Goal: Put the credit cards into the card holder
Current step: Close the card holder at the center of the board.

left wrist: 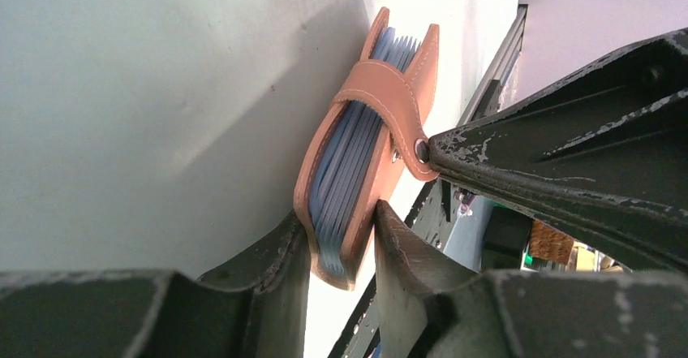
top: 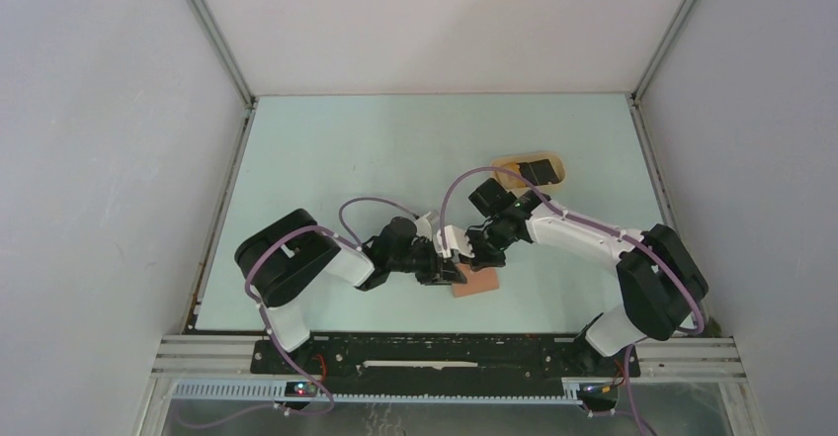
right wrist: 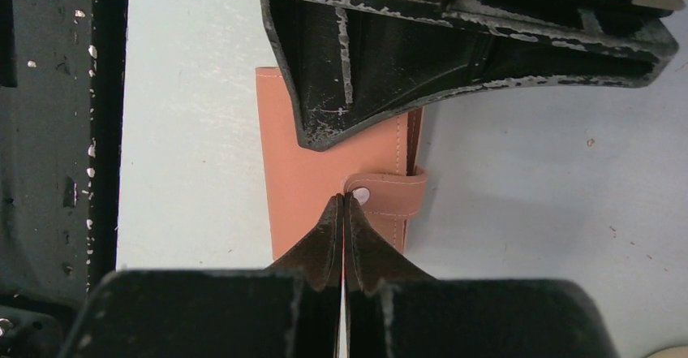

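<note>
The reddish-brown card holder [top: 478, 283] lies flat on the table near the front, its strap [left wrist: 389, 98] wrapped over it. Blue-grey pockets [left wrist: 353, 159] show between its covers. My left gripper [left wrist: 341, 248] is shut on one end of the holder, one finger on each cover. My right gripper [right wrist: 344, 202] is shut, its tips against the strap's end beside the metal snap [right wrist: 362, 195]; I cannot tell whether they pinch the strap. Dark credit cards [top: 540, 171] lie in the tan oval tray [top: 506, 164], behind the right arm.
White enclosure walls and aluminium frame posts [top: 212, 41] bound the pale table on three sides. A black rail [top: 445, 352] carrying both arm bases runs along the near edge. Both arms cross the front middle of the table.
</note>
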Controlling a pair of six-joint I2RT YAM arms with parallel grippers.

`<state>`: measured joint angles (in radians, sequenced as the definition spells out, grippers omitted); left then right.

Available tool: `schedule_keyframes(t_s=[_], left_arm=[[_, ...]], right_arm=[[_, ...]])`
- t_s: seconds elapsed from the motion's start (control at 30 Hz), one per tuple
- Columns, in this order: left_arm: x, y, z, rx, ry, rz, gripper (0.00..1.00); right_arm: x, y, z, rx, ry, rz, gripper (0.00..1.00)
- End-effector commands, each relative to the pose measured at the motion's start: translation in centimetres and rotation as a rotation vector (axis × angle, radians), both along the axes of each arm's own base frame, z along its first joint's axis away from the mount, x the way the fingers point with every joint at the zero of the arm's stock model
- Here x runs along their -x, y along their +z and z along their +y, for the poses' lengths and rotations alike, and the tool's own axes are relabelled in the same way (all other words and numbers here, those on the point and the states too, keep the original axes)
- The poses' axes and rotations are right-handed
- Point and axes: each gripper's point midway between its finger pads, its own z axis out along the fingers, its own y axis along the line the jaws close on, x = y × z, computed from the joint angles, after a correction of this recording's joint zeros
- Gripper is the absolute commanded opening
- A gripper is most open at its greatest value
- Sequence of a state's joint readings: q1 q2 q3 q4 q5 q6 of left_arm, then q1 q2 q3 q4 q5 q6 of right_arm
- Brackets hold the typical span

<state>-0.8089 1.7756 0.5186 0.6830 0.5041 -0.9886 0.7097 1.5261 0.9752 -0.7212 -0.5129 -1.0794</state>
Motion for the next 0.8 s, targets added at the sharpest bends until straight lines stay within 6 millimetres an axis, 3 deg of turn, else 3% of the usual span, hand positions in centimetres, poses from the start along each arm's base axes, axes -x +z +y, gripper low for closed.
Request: schedule_keyframes(t_s=[0.0, 0.77], left_arm=[[-1.56, -3.71, 2.28, -0.172, 0.114, 0.019, 0.33], [-1.5, -3.69, 2.22, -0.17, 0.107, 0.02, 0.31]], right_arm=[[1.4, 0.28, 0.06, 0.001, 0.034, 0.014, 0.0], [2.11, -0.67, -0.49, 0.049, 0.062, 0.015, 0.0]])
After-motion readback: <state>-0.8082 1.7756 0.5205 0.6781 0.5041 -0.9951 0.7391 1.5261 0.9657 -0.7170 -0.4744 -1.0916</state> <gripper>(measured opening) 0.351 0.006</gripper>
